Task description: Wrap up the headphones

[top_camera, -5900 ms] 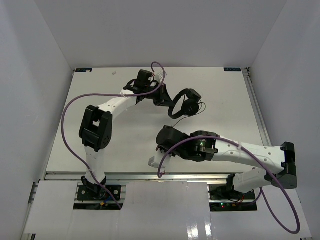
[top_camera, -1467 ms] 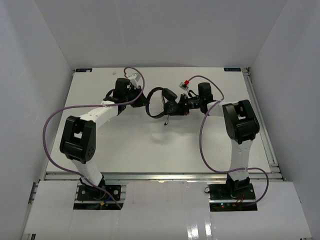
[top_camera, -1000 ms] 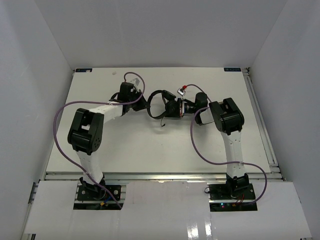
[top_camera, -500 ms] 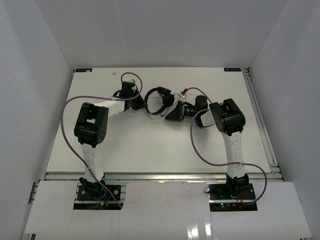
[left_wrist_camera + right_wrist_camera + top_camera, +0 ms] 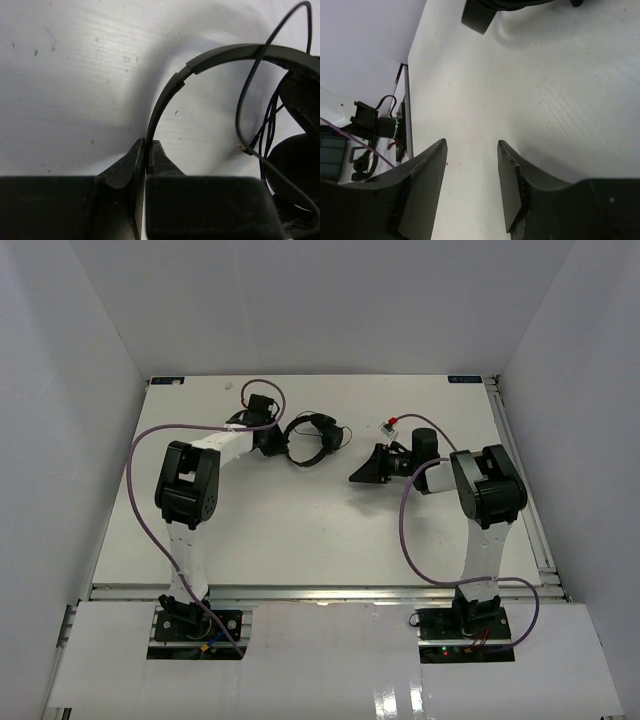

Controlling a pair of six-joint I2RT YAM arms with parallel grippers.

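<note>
The headphones [image 5: 322,430] are showing plain black, cord included, against a table [image 5: 280,530] that is looking white with faint grey specks. The left arm [image 5: 220,440] and right arm [image 5: 478,558] are wearing white shells with black joints, and purple cables [image 5: 402,520] are looping off them.

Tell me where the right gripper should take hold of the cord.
Probably the loose cord loop arching over the headband, near its plug end, coming from the right. The left gripper pinches the headband's left side, the earcups crowd the rest of the cord, and the open right gripper faces the headphones from that side.
</note>
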